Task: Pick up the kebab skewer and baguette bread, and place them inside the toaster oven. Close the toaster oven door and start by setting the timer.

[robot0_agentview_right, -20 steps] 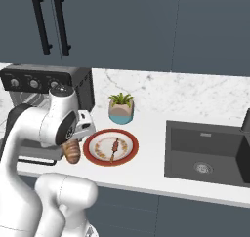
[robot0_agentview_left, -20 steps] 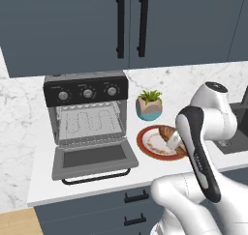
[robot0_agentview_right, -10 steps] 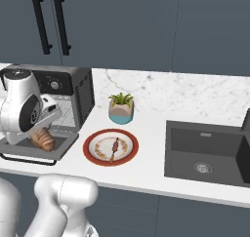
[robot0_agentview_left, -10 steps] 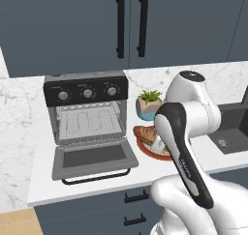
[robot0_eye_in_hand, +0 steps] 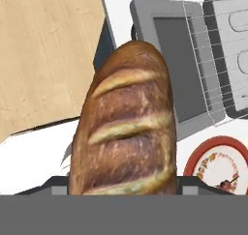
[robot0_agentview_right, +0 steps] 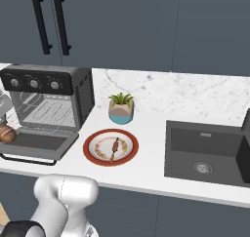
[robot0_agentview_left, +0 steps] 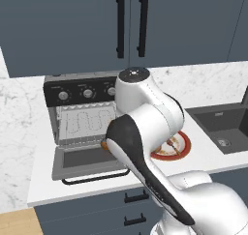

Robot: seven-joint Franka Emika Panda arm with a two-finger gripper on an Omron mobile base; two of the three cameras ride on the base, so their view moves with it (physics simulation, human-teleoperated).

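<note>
You have the baguette bread [robot0_eye_in_hand: 127,123] pinched in the claw: in the hand view the scored brown loaf rises from between the fingers and fills the middle of the picture, though the tips themselves are hidden behind it. In the right base view the same loaf [robot0_agentview_right: 7,133] shows at the far left edge, hanging just above the toaster oven door [robot0_agentview_right: 39,143], which lies dropped flat toward the near edge of the desk [robot0_agentview_right: 146,172]. In the left base view only a small brown end of the bread [robot0_agentview_left: 103,144] peeks out beside the arm, over the right part of the open door [robot0_agentview_left: 87,160]. The toaster oven [robot0_agentview_right: 49,100] stands at the left of the desk with its wire rack [robot0_agentview_right: 45,111] showing inside and three knobs along its black top panel. The kebab skewer [robot0_agentview_right: 115,146] lies on a red-rimmed plate [robot0_agentview_right: 93,150] just to the right of the oven door, nearer to you than a small potted plant [robot0_agentview_right: 121,108]. A dark sink [robot0_agentview_right: 205,150] sits well to the right of the plate.
</note>
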